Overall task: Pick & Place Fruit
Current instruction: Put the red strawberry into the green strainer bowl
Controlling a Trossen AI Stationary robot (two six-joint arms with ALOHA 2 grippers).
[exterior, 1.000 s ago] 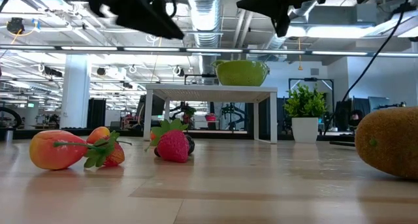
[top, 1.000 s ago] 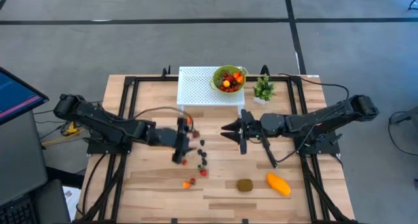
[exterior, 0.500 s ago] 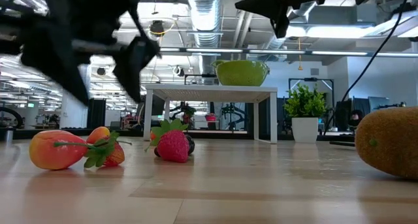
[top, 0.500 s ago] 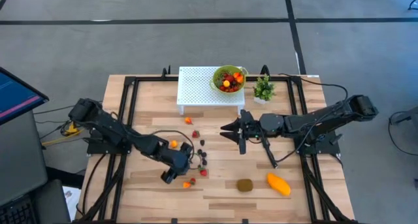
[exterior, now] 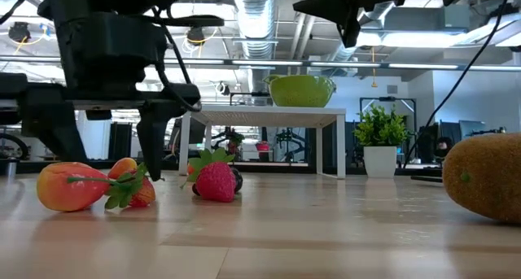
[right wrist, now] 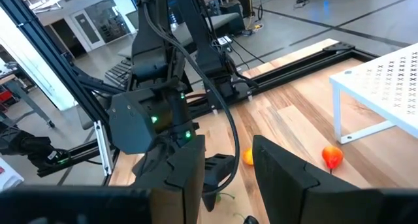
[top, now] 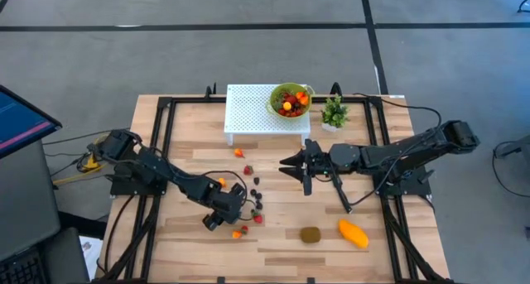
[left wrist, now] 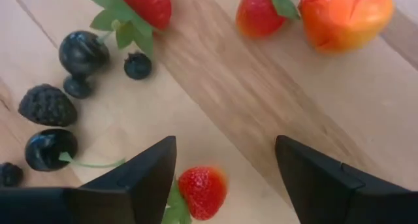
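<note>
Loose fruit lies scattered mid-bench (top: 190,243), likely bound for the green bowl (top: 289,100) on the white stand. The left hand (top: 217,220), fingers apart, hangs low over a small strawberry (left wrist: 202,191) to straddle it. The right hand (top: 300,165) waits mid-bench, part-open, empty.
</note>
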